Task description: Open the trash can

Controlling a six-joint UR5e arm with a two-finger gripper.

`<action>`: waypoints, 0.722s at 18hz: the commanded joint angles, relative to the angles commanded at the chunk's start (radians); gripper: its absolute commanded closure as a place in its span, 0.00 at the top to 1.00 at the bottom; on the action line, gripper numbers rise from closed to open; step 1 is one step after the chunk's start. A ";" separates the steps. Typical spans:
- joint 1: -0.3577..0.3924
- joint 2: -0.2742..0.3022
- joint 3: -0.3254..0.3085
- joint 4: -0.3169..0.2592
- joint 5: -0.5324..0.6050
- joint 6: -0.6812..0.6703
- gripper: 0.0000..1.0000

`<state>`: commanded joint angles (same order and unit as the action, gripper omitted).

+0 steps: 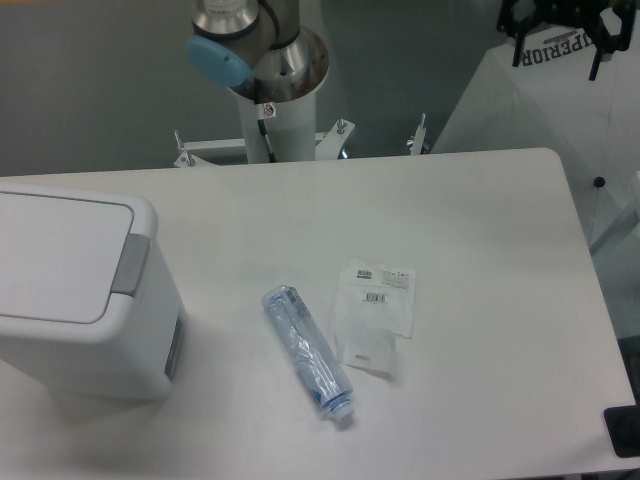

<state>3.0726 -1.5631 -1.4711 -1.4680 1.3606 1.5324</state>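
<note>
One white table (480, 220) bears trash can (75, 290), bottle (308, 352), plastic bag (373, 312).

My arm (262, 45): base column + lower joint w/ blue cap visible, at 12 o'clock, top edge. Gripper partly in frame, top right corner; fingers open.

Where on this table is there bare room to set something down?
The widest bare patch lies right of the plastic packet, out to the table edge. Another runs along the far edge, behind the bottle. It is crowded at the left, where the trash can sits, and mid-table around bottle and packet.
</note>
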 joint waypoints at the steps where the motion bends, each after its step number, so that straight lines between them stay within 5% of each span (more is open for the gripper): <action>1: -0.002 0.000 -0.002 0.008 0.000 0.000 1.00; 8: -0.009 -0.005 -0.012 0.035 0.000 -0.006 1.00; 13: -0.089 -0.023 -0.014 0.044 -0.003 -0.226 1.00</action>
<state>2.9838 -1.5861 -1.4849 -1.4236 1.3576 1.3061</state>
